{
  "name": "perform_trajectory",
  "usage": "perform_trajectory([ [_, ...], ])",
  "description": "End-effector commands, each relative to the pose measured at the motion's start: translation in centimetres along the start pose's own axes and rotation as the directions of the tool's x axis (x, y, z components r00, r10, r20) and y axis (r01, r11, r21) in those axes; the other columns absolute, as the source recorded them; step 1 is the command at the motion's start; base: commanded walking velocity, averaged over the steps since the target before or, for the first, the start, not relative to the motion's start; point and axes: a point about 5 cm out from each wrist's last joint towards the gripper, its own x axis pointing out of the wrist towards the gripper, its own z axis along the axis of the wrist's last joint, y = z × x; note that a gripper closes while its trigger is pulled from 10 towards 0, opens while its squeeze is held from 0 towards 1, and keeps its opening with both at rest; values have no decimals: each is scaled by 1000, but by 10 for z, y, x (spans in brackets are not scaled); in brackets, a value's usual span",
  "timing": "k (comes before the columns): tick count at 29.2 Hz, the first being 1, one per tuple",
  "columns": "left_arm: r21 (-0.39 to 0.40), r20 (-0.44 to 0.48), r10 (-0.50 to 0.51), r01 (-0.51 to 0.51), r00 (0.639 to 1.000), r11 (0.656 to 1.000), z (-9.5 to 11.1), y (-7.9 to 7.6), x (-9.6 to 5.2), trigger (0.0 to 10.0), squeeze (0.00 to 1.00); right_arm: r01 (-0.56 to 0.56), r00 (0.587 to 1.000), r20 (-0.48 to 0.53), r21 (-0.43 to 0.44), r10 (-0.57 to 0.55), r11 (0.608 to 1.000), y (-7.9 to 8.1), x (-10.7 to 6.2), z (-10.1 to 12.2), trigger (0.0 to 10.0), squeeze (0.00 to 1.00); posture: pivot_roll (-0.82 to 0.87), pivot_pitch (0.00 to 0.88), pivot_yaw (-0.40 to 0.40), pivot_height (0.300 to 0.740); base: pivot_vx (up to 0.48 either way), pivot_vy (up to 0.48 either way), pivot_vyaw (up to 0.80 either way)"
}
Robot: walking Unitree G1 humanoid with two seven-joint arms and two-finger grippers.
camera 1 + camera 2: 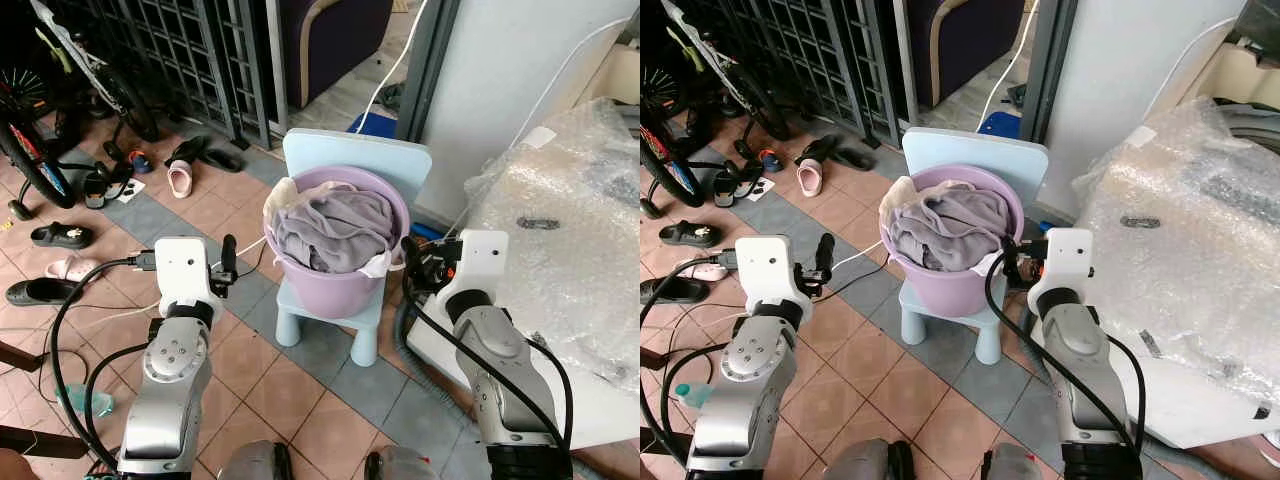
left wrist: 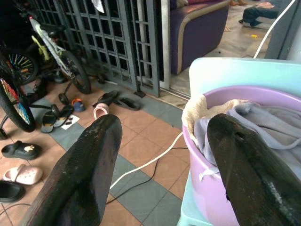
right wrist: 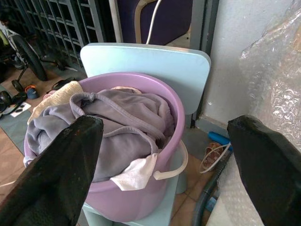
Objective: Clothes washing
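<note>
Purple bucket (image 1: 340, 280), grey clothes (image 3: 117, 127), white handle (image 3: 176, 165)

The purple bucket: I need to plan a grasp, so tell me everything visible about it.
The bucket is round, lilac, plastic-looking, upright on a pale blue child's chair. It is heaped above the rim with grey clothes and a cream cloth. A white handle hangs down its side. Both hands flank it, open, not touching.
</note>
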Motion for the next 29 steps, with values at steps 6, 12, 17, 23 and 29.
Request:
perform_trajectory([
  [6, 18, -45, 5, -5, 999, 1000, -9, 7, -2, 10000, 0, -36, 999, -19, 16, 36, 999, 4, 0, -4, 10000, 0, -21, 92, 55, 740, 0, 0, 0],
  [12, 13, -40, -4, 5, 999, 1000, -9, 6, -1, 10000, 0, -87, 996, -14, -47, 86, 995, 9, 1, -2, 10000, 0, -20, 92, 54, 740, 256, 182, 267],
  [17, 12, -37, -6, 7, 999, 1000, -8, 5, -1, 10000, 0, -108, 994, -32, -26, 107, 994, 11, 3, -3, 10000, 0, -19, 89, 53, 740, 336, 289, 793],
  [23, 12, -39, -7, 8, 999, 1000, -8, 4, 0, 10000, 0, -145, 985, -103, -31, 141, 989, 13, 9, -11, 10000, 0, -20, 88, 51, 740, 332, 282, 489],
  [29, 15, -40, -6, 7, 999, 1000, -9, 3, 0, 10000, 0, -88, 989, -126, -57, 80, 994, 4, 16, -12, 10000, 0, -16, 90, 47, 740, 267, 92, 0],
])
